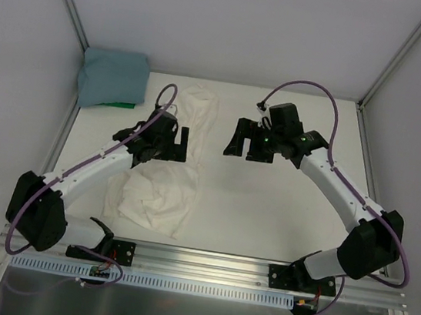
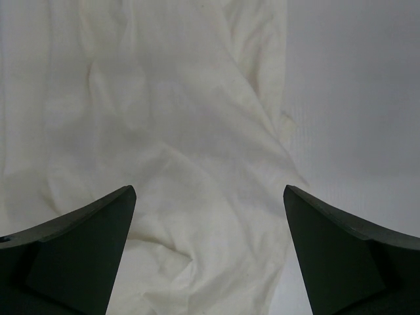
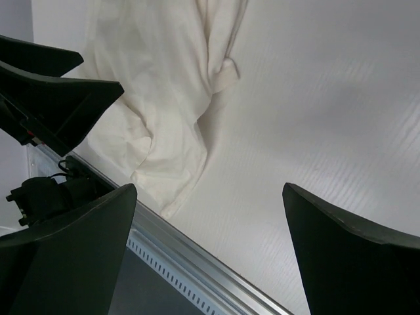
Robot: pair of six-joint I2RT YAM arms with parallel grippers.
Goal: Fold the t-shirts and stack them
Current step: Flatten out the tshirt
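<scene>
White walls close in a white tabletop (image 1: 265, 211) with a metal rail along its near edge. The cream t-shirt (image 1: 160, 197) lies crumpled in a long strip left of centre, running from near the rail toward the far wall. The teal t-shirt (image 1: 112, 76) sits in the far left corner, looking already folded, well apart from the cream one and resting on something green (image 1: 121, 104) that I cannot identify.

My left gripper (image 1: 179, 144) hovers over the cream shirt's middle, jaws spread wide and holding nothing. The right gripper (image 1: 241, 146) hangs over bare tabletop just right of the shirt, jaws equally spread and empty.

I judge the cloth light, limp and quick to bunch, so I would pinch it at corners or shoulder seams rather than mid-panel. The trouble is that the wrinkles hide collar, sleeves and hem, and my left arm covers part of the shirt, so I cannot tell which end is which.
</scene>
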